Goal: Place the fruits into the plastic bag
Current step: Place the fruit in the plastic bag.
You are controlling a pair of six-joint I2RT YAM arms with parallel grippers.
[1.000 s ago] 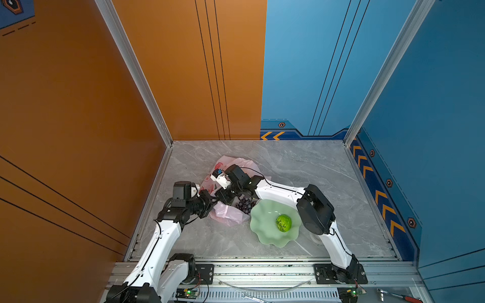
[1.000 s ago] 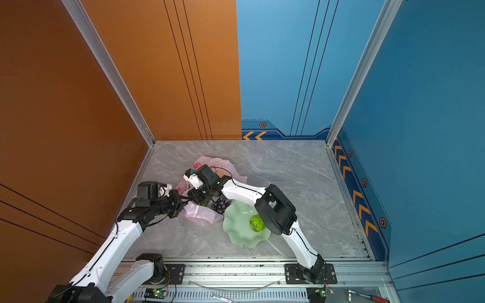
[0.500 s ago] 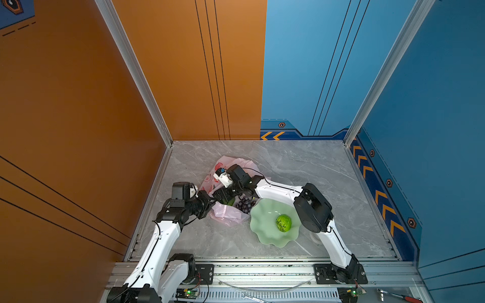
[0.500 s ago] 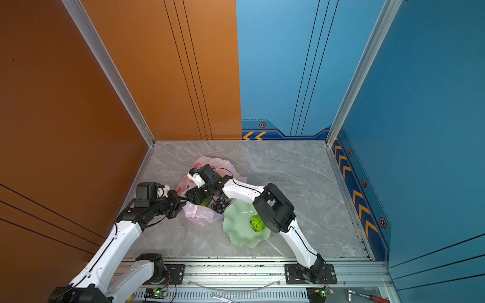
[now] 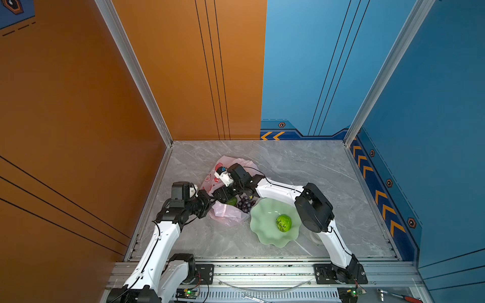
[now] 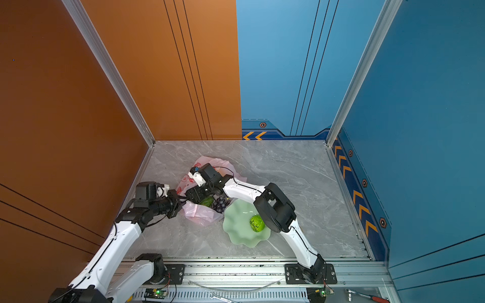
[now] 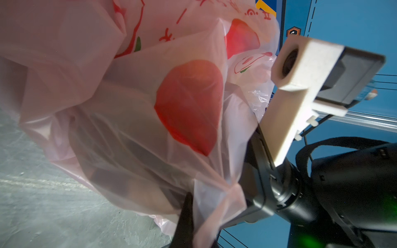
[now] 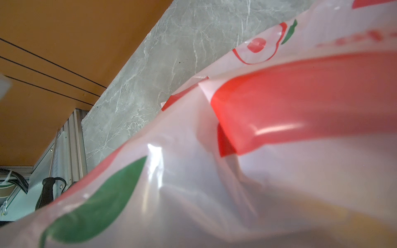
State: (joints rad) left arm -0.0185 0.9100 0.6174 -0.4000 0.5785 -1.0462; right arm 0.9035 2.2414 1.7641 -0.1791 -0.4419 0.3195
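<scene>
The pale-pink plastic bag (image 5: 226, 213) (image 6: 200, 213) lies crumpled left of centre, its mouth lifted. My left gripper (image 5: 210, 203) (image 7: 193, 214) is shut on the bag's edge; film is pinched beside a dark finger (image 7: 185, 223). My right gripper (image 5: 222, 196) (image 6: 195, 195) reaches into the bag mouth, and film hides its jaws in the right wrist view. Purple grapes (image 5: 245, 205) and a green oblong fruit (image 5: 232, 201) lie in the opening beside it. A small green ball (image 5: 283, 223) (image 6: 256, 223) rests on the plate. Other fruits are hidden.
The pale green wavy plate (image 5: 262, 236) sits right of the bag, touching it, under the right arm's elbow (image 5: 313, 207). A clear tape roll (image 5: 315, 237) lies partly behind that arm. The orange wall (image 5: 105, 157) stands close on the left. A red-handled tool (image 5: 401, 297) lies on the front rail.
The right arm's elbow has edged slightly left. The bag, the fruits and the left arm look unmoved.
</scene>
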